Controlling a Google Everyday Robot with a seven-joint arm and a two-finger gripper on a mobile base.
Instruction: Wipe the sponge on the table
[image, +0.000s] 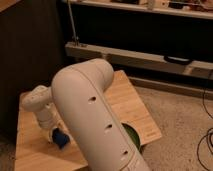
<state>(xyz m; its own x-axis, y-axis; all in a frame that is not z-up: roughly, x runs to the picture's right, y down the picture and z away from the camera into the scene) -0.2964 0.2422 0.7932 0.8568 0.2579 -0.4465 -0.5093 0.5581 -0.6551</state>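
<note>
The sponge (61, 139), a small dark blue block, lies on the light wooden table (125, 97) near its front left part. My gripper (54, 134) points down at the end of the white wrist (41, 102) and sits right on the sponge's left side, touching it. The thick white arm (92, 115) runs across the middle of the view and hides much of the tabletop behind it.
A round green bowl (132, 136) peeks out from behind the arm on the table's front right. A long grey shelf unit (135, 52) runs along the wall behind the table. Carpet and black cables (204, 145) lie to the right.
</note>
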